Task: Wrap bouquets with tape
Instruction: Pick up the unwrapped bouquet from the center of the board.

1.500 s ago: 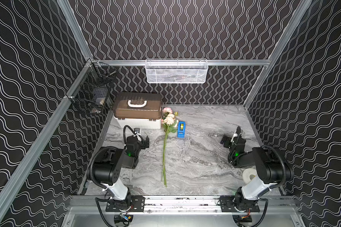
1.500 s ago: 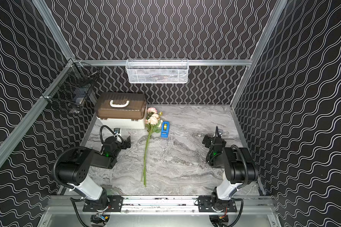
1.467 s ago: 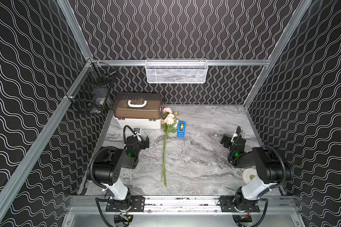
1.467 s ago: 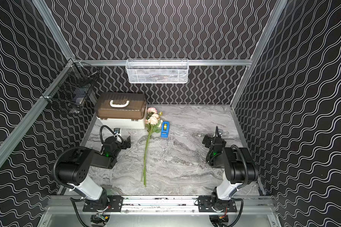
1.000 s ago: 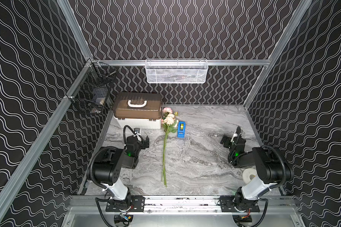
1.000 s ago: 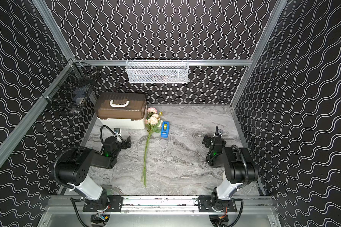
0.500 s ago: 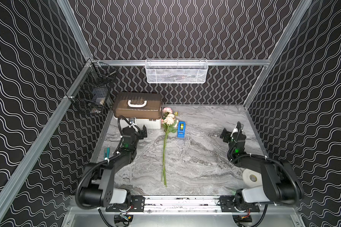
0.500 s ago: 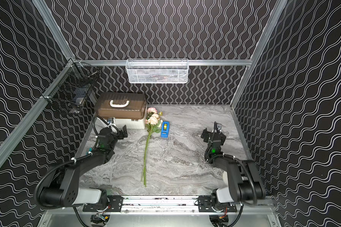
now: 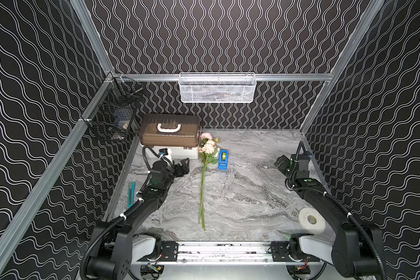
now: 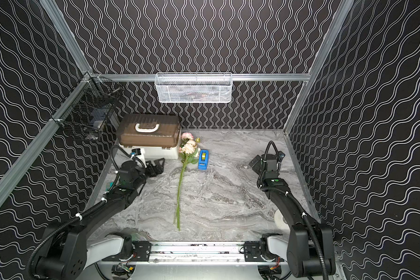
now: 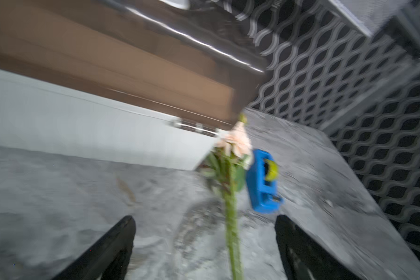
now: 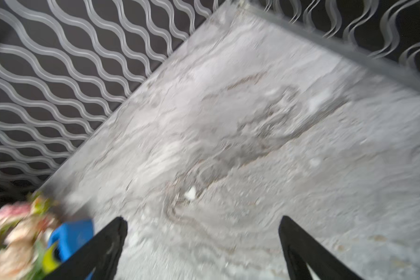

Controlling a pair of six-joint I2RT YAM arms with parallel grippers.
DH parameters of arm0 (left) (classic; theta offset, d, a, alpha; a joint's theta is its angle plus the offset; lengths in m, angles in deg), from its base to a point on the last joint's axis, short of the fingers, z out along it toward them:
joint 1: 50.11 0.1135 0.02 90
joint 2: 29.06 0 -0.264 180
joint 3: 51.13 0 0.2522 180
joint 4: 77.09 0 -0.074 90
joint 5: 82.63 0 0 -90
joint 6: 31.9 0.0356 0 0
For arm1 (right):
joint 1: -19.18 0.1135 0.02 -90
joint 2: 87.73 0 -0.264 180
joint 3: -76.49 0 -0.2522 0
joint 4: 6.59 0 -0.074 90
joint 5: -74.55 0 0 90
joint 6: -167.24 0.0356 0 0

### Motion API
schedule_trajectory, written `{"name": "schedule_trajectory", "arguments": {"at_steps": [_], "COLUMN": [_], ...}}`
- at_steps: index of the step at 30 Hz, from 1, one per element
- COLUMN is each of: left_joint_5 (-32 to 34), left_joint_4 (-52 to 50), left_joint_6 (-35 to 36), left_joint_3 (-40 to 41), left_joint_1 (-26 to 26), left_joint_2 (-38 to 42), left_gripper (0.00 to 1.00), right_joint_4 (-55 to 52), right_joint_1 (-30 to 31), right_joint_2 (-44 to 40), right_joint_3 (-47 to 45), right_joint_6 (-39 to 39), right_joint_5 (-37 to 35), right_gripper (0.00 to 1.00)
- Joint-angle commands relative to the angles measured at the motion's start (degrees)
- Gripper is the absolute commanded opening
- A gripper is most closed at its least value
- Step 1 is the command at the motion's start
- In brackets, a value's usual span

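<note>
Both my arms are reaching forward now, no longer folded back | left gripper [image 9: 185, 165] and right gripper [image 9: 279, 164] are hanging wide open, empty | bouquet [image 9: 204, 180] is lying flat mid-table, blooms just beside storage box [image 9: 170, 137] | tape [image 9: 224, 156] is sitting beside the blooms | risk: I am judging that my left gripper, closing low, could be scattering loose stems or knocking the tape.
</note>
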State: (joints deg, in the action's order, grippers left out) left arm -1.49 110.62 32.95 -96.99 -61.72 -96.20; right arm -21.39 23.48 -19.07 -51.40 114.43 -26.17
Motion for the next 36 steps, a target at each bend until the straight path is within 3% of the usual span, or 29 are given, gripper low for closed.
{"name": "schedule_trajectory", "arguments": {"at_steps": [1,5,7,13,21,29,36], "left_joint_5": [0.87,1.91,0.11,1.11,7.5,8.48,7.79], "left_joint_4": [-16.6,-33.79,-40.28,-50.89,-48.24,-43.28,-40.35], "left_joint_6": [8.02,13.05,17.91,23.39,22.78,23.48,25.14], "left_joint_3": [-8.37,-17.59,-20.44,-26.6,-27.81,-27.58,-27.14], "left_joint_1": [-8.83,-13.16,-13.41,-15.15,-15.45,-15.42,-15.42], "left_joint_2": [-0.72,-5.2,-7.01,-17.85,-24.4,-29.87,-33.51], "left_gripper": [0.97,0.9,0.79,0.59,0.57,0.53,0.37], "right_joint_4": [4.02,4.73,5.85,5.84,5.16,5.08,4.04], "right_joint_1": [0.01,0.1,0.1,0.1,0.1,0.1,0.1], "right_joint_2": [-0.64,-0.22,0.23,1.16,1.8,3.82,6.47], "right_joint_3": [-2.55,-3.31,-3.78,-3.42,-3.34,-2.67,-1.05], "right_joint_6": [1.84,2.26,2.79,3.37,3.64,3.98,3.47], "right_joint_5": [8.64,11.81,12.6,15.58,14.49,15.82,18.23], "right_gripper": [0.99,0.99,0.99,0.99,0.99,0.99,0.99]}}
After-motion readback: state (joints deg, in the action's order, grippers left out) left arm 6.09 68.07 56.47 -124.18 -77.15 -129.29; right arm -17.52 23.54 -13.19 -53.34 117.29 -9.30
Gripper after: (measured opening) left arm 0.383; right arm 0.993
